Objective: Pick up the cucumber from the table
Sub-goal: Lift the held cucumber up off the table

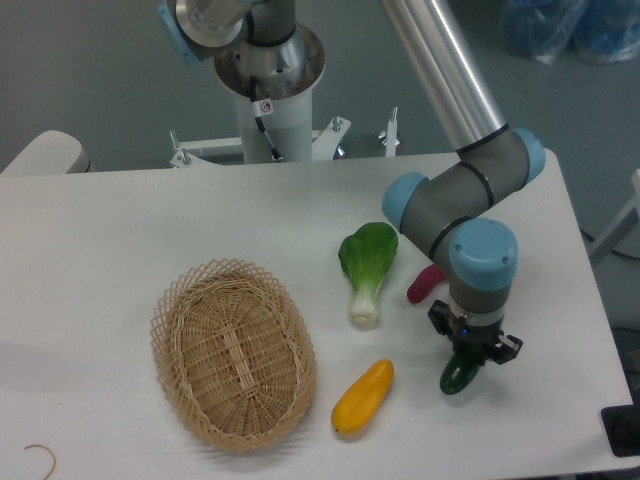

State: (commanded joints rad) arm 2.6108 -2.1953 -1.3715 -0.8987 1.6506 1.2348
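Observation:
The cucumber (456,376) is dark green and glossy. Only its near end shows, on the white table (120,240) at the front right; the rest is hidden under my gripper. My gripper (474,352) points straight down over it, with its black fingers on either side of the cucumber. The wrist hides the fingertips, so I cannot tell whether they press on it.
A wicker basket (233,352) stands at the front left. A yellow vegetable (363,396) lies beside it. A bok choy (367,268) lies mid-table. A purple piece (423,284) sticks out behind my wrist. The table's right edge is close to my gripper.

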